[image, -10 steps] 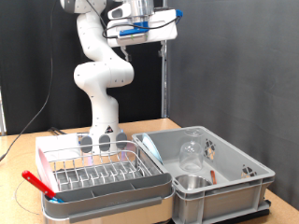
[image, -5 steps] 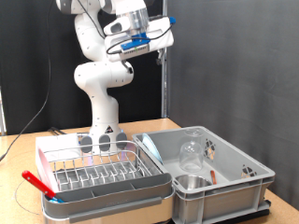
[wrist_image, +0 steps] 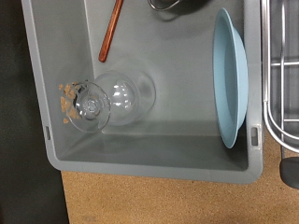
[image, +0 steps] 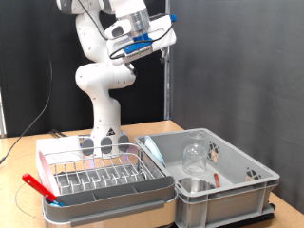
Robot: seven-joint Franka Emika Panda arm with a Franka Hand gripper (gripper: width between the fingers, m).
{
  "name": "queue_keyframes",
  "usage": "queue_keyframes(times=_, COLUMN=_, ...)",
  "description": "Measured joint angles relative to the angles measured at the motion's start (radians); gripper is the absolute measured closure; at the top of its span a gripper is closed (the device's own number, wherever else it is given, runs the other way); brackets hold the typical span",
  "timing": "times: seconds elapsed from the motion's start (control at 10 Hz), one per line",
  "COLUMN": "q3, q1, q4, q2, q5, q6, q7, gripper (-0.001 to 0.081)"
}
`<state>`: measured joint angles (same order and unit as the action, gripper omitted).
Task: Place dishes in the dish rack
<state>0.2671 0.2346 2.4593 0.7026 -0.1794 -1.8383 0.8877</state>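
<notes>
the gripper [image: 163, 31] is hanging high above the grey tub [image: 249, 161], holding nothing; whether its fingers are apart i cannot tell. the clear glass [wrist_image: 112, 100] is standing upside down inside the tub, likely light, slippery and fragile, best taken at its stem.

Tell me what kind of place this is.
Probably a robotics lab, not a kitchen: a white robot arm bolted to a wooden table, black curtain backdrop, and a silver wire dish rack beside a grey plastic tub.

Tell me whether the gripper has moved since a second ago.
Yes. The gripper has swung toward the exterior view's left, away from the vertical pole, staying high above the grey tub.
</notes>
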Motion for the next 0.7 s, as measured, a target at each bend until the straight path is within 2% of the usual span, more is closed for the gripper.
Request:
queue_keyframes(times=0.2, q3=-0.009, q1=-0.002, q4=0.024, q2=-0.025, q5=0.028, q6=-0.031, q7=0.008, gripper=-0.0002)
queue_keyframes(times=0.4, q3=-0.022, q1=-0.004, q4=0.076, q2=-0.075, q5=0.053, q6=-0.150, q7=0.014, gripper=-0.0002)
queue_keyframes(times=0.5, q3=-0.024, q1=-0.004, q4=0.095, q2=-0.103, q5=0.056, q6=-0.183, q7=0.015, gripper=-0.0002)
queue_keyframes(times=0.6, q3=-0.024, q1=-0.004, q4=0.096, q2=-0.140, q5=0.056, q6=-0.204, q7=0.015, gripper=-0.0002)
queue_keyframes(times=0.7, q3=-0.023, q1=-0.004, q4=0.095, q2=-0.136, q5=0.051, q6=-0.204, q7=0.009, gripper=-0.0002)
